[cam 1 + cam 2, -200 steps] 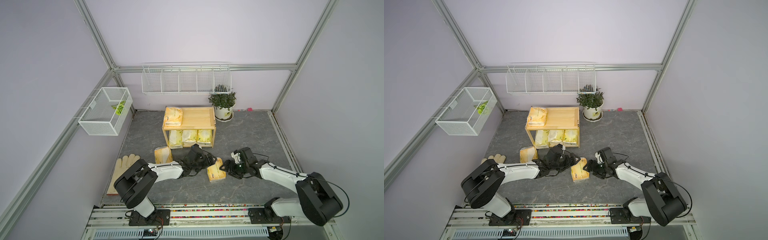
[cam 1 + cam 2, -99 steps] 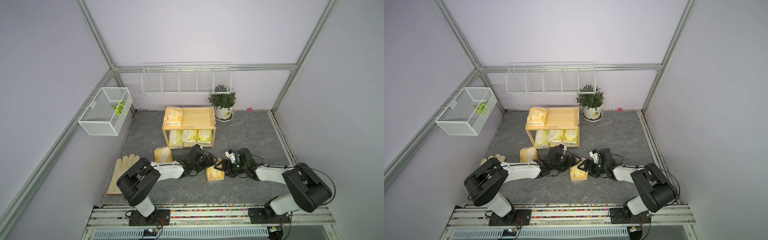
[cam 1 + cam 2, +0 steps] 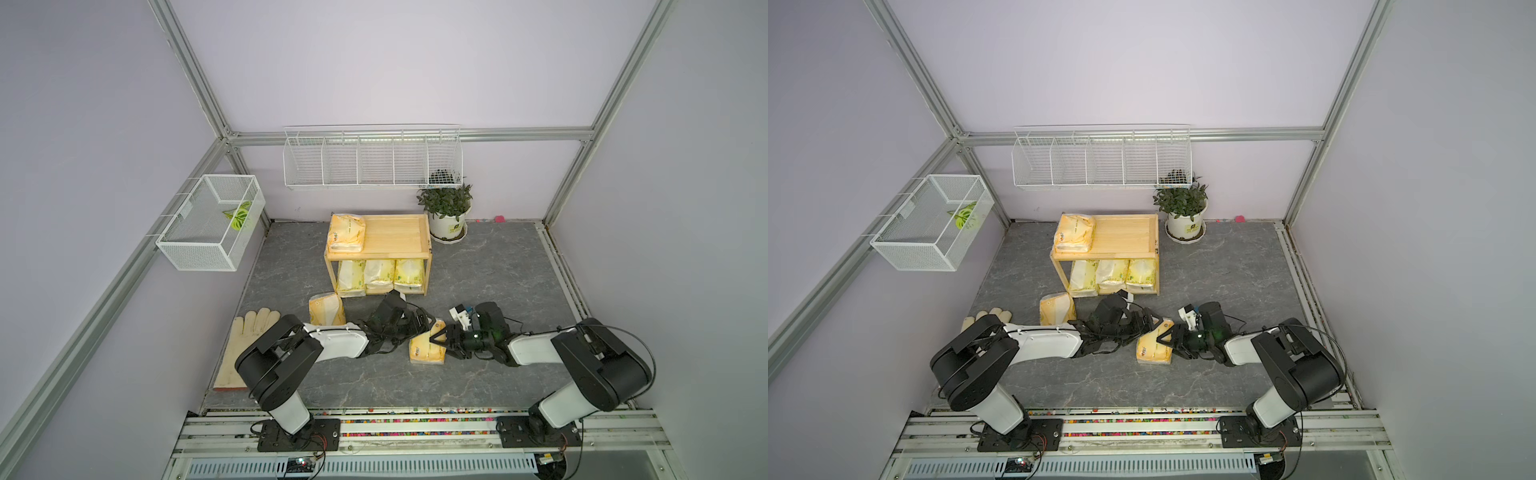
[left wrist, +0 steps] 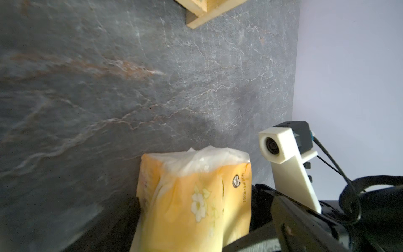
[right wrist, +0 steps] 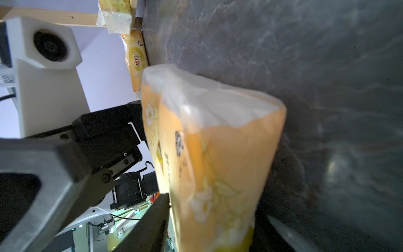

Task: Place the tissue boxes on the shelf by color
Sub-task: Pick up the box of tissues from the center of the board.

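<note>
Floor point(image 3: 478, 270): orange tissue pack point(image 3: 424, 351), long axis seemingly toward shelf point(image 3: 378, 257), between open left hand point(image 3: 424, 328) and closing right hand point(image 3: 442, 341).

Thin, glossy, crinkled plastic film wraps the orange tissue pack point(image 5: 218, 163). The shelf point(image 3: 395, 237) is pale, smooth wood. The floor point(image 3: 478, 282) is a matt dark grey surface with stone-like veining. The wire baskets point(image 3: 372, 160) are white-coated metal mesh. The glove point(image 3: 239, 353) looks like matt cream cloth.
</note>
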Robot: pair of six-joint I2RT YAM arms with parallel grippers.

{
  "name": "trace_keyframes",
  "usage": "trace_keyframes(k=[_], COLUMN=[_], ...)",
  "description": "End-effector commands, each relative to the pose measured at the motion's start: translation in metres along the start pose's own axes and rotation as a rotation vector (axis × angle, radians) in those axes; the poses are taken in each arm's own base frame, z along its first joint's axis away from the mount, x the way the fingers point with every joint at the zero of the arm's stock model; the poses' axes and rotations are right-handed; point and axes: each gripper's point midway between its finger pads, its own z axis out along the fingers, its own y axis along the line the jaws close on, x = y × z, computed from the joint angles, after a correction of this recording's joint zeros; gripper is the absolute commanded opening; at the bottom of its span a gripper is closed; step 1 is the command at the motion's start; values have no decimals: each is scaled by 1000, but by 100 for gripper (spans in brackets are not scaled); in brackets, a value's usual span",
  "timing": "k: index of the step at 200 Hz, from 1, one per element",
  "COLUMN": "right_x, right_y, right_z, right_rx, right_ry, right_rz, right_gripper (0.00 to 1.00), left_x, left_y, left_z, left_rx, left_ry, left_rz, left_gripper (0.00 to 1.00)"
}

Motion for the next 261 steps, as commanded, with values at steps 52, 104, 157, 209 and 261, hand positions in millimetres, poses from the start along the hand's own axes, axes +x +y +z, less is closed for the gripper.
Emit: trace_keyframes(k=[52,104,157,209,261], right_x=[3,0,1,-10,-37], right_y=[4,43,102,173,241], right_z=[-13,-28,-50,-74,-80], right_rx=[46,-10,-60,-150,-228], right_ry=[-24,-46,-67,-114,-131], right_rz=[-18,-62,-155,-237,-312], right_gripper=[34,32,32,32,33], left_x=[-22,-59,-118,-147,-171], left_y=[-36,-58,-63,-64,-71], left_z=[-27,-76,-175,-235,-266], left_rx=[-3,-100,-234,-270,-206], left_ry=[-62,-186,-442,-516,-558], left_rz=[94,172,214,213,185], left_gripper=[100,100,100,100,100])
